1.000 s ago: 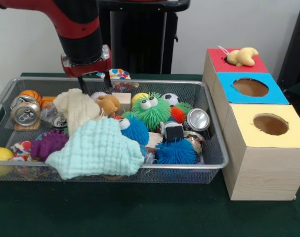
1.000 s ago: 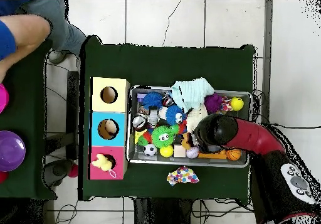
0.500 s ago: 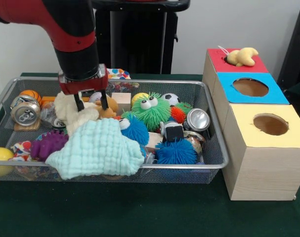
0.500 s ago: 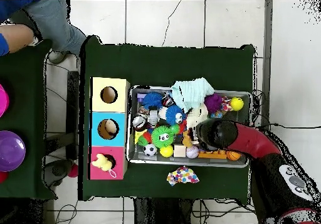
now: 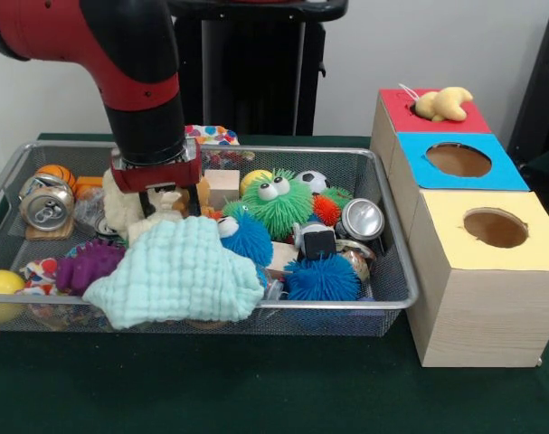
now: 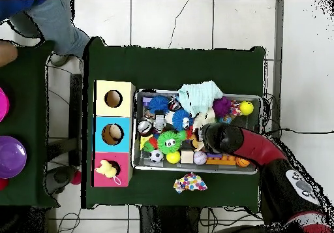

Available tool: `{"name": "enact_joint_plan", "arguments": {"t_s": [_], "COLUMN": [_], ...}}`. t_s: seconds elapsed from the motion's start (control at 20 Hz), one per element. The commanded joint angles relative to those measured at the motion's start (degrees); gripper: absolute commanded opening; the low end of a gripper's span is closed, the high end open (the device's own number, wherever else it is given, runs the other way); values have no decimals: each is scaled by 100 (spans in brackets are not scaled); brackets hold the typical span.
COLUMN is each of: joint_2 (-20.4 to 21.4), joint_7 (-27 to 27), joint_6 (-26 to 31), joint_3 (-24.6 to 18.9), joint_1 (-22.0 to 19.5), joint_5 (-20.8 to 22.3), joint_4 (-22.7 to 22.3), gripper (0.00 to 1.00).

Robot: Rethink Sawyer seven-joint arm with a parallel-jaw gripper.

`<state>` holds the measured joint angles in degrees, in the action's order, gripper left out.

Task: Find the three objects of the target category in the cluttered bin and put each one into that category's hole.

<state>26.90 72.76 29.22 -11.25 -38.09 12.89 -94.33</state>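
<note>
Front view: a dark green table (image 5: 256, 398) stands before a pale wall. On it sits a wire mesh bin (image 5: 396, 271), and just beside that a row of three wooden boxes with holes: red-topped (image 5: 396, 110), blue-topped (image 5: 410, 163) and yellow-topped (image 5: 441, 226). A yellow plush toy (image 5: 444, 103) lies on the red top by its hole. The bin is crowded: a mint knitted cloth (image 5: 179, 276) in front, a cream cloth (image 5: 125, 206) behind it, a green googly-eyed fuzzy ball (image 5: 279, 203), blue spiky balls (image 5: 321, 278), a purple spiky ball (image 5: 89, 262), crushed cans (image 5: 46, 206), a soccer ball (image 5: 313, 181), a yellow ball (image 5: 1, 283). The gripper (image 5: 165, 201) is sunk into the cream cloth; its jaws are spread.

Overhead view: tiled floor (image 6: 196, 21) surrounds the table; a person's arm (image 6: 10, 47) shows at the left edge, and a purple bowl (image 6: 10, 157) sits on a second table. The arm (image 6: 248, 145) covers some of the bin's right part. A patterned cloth (image 6: 190, 182) lies outside the bin.

A second ago the gripper hung above the pile; it has since come down into it.
</note>
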Motion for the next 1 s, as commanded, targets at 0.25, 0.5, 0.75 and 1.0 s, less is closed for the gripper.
{"name": "enact_joint_plan", "arguments": {"t_s": [0.25,0.5,0.75,1.0], "joint_2": [-248,-194,-235,-225], "joint_7": [1268,1261,1198,1250], "joint_6": [1026,1231,1111,1056], "joint_3": [-288,-235,-121,-53], "joint_1": [77,122,193,265], "joint_5": [-1086,-1379,-1452,-1556], "joint_4": [-506,-655,-676,-694], "gripper": [100,100,100,100]}}
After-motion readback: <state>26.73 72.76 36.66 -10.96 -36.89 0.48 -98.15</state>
